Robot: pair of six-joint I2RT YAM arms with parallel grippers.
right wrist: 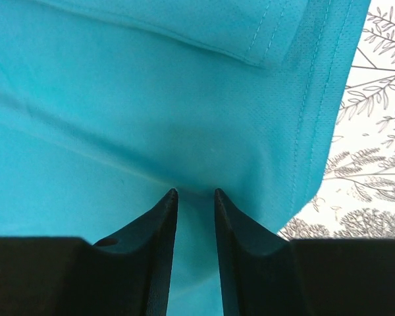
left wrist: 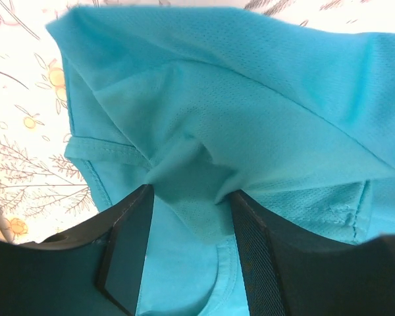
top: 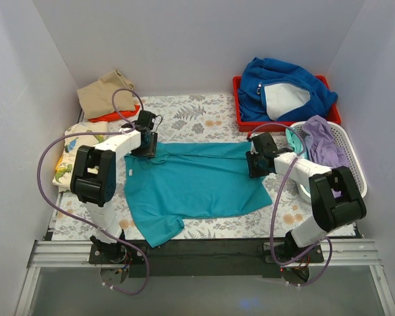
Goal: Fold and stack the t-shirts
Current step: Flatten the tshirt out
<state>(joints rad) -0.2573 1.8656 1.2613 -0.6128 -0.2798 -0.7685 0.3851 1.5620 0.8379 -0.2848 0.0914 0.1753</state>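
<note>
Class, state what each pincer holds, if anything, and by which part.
Neither holds anything; both are part open over the plain teal short-sleeved t-shirt: the left pincer near its far-left corner, the right pincer near its right end, beside a stitched hem.

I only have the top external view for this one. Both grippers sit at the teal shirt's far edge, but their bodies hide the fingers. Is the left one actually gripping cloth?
Observer: No. In the left wrist view, the left gripper's fingers are apart, with a bunched tuck of the teal t-shirt lying loose below them.
Operator: And the right?
Observer: The right gripper has its fingers nearly together, over the shirt but pinching nothing.
Operator: Near an edge?
Observer: Yes. A double-stitched hem runs just right of the fingers, with the floral table cover showing beyond it.
</note>
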